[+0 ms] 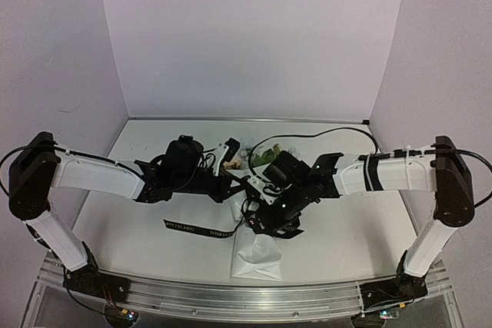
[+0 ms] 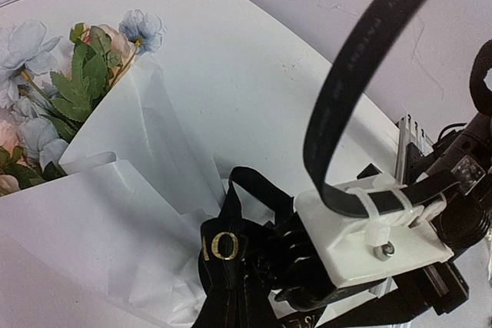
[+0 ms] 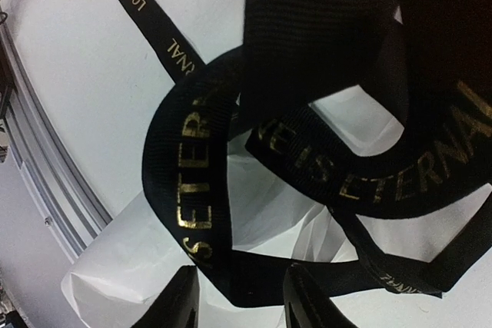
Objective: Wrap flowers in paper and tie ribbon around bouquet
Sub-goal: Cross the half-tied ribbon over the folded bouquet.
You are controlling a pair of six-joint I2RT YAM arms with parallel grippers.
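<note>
Two grippers meet over the bouquet (image 1: 256, 255). Our left gripper (image 1: 235, 186) is closed; whether it pinches the ribbon (image 3: 181, 182) we cannot tell. Our right gripper (image 3: 242, 291) has its fingers (image 3: 178, 301) apart. Ribbon loops lie just ahead of them, crossing the paper (image 3: 115, 282). One ribbon tail runs ahead and left of it over the table (image 3: 77, 74), beside the rail (image 3: 46, 190) at the table's near edge. The flowers (image 2: 84, 74) lie ahead and left of our left gripper, ringed by the paper's rim. Beyond them, tabletop stretches to the wall (image 1: 254, 36).
</note>
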